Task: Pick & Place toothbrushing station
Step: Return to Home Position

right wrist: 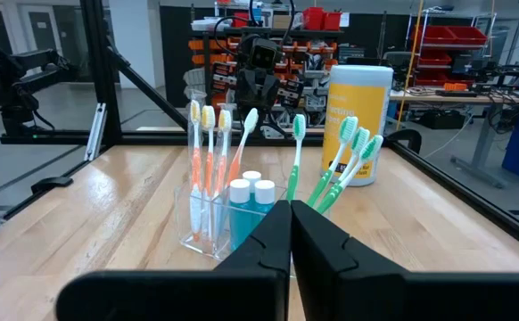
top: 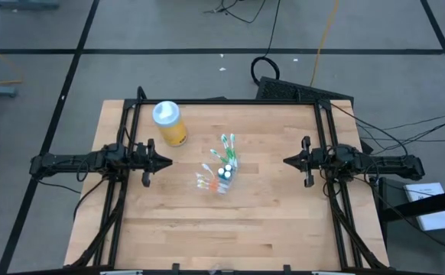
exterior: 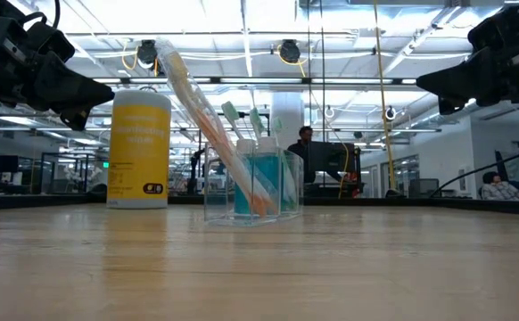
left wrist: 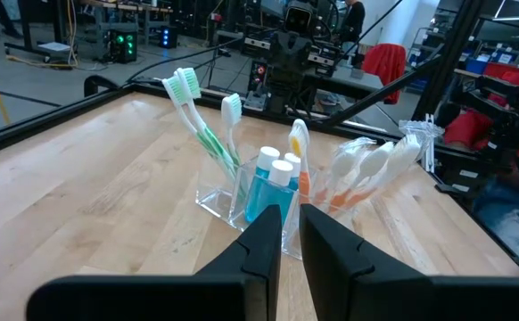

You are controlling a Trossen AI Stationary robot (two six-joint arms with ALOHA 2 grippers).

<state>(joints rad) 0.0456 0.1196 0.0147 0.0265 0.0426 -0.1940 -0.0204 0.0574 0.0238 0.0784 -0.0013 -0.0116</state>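
The toothbrushing station stands at the table's middle: a small clear cup [top: 222,182] resting on its base. In it are three teal white-capped tubes [left wrist: 274,183]. Green toothbrushes [top: 228,145] lean toward the far edge, and orange and white ones [top: 205,180] lean toward the left. My left gripper [top: 167,161] hangs level to the left of the cup, well apart from it, its fingers [left wrist: 331,250] nearly together with nothing between them. My right gripper [top: 287,161] hangs level to the right of the cup, shut and empty, pointing at the cup [right wrist: 215,227].
A yellow bottle with a pale blue lid [top: 169,122] stands at the far left, just beyond my left gripper. Black frame rails [top: 119,191] run along the table's left and right sides. Bare wood [top: 222,237] lies toward the near edge. A person [exterior: 306,143] shows beyond the table.
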